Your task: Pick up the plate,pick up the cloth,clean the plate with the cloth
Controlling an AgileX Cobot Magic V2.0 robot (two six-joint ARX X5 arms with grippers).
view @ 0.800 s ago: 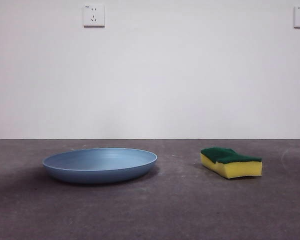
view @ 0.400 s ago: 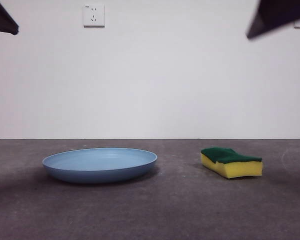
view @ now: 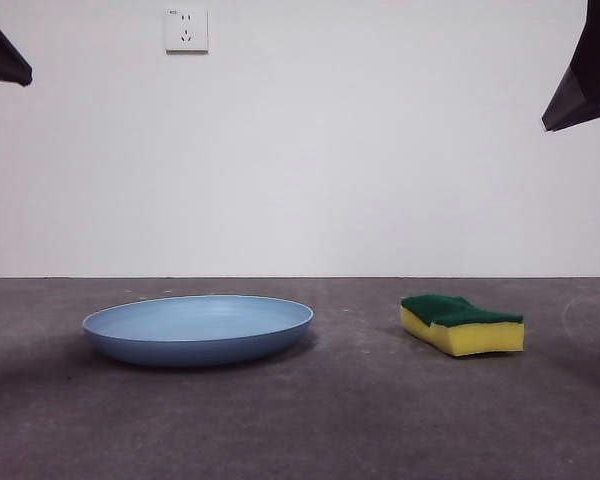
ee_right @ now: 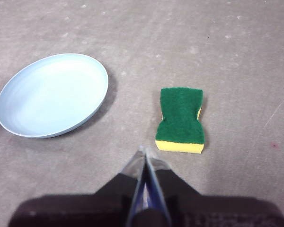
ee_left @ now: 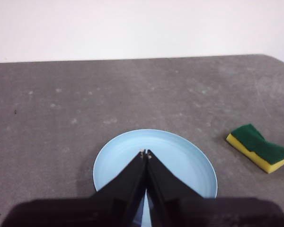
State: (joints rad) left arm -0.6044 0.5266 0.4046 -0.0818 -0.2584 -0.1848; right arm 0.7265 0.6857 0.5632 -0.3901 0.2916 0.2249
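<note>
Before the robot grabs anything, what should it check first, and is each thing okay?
1. Round light-blue plate lies flat on the grey table, nothing on it: ok.
2. Yellow sponge with the dark green top lies apart from the plate, green side up: ok.
3. Left end effector above the plate, jaws shut, must open: not ok.
4. Right end effector near the sponge, jaws shut: not ok.

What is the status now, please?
Left gripper shut, above plate. Right gripper shut, near sponge. Both things untouched on table. Nothing in the way.
</note>
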